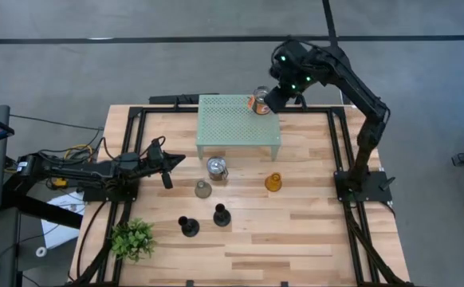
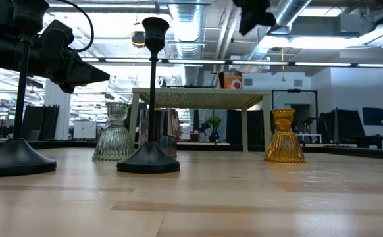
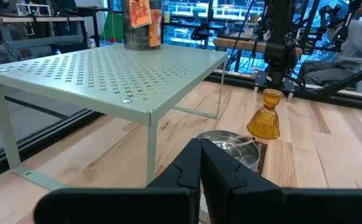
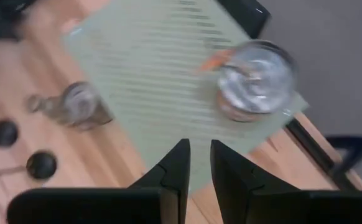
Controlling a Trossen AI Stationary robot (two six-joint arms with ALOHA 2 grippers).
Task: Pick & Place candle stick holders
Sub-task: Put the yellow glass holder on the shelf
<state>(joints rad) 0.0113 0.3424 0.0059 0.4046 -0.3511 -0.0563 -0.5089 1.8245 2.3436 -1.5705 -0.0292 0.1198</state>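
Observation:
One jar-like candle stick holder [image 1: 260, 102] with an orange label stands on the far right corner of the mint-green rack [image 1: 238, 119]. My right gripper [image 4: 198, 163] hovers above that corner, open, with nothing between its fingers. On the table in front of the rack stand a second clear jar-like holder [image 1: 216, 167], a grey-olive one [image 1: 203, 189], an amber glass one [image 1: 273, 182] and two black ones [image 1: 187, 226] [image 1: 221, 214]. My left gripper [image 3: 201, 155] waits shut at the table's left, pointing level toward the clear holder [image 3: 231, 146].
A green leafy plant [image 1: 132, 237] stands at the table's near left corner. The rack [image 2: 198, 95] stands on thin legs with open room beneath it. A dark frame [image 1: 340, 143] runs along the table's edges, and the right arm's base [image 1: 363, 185] sits at the right.

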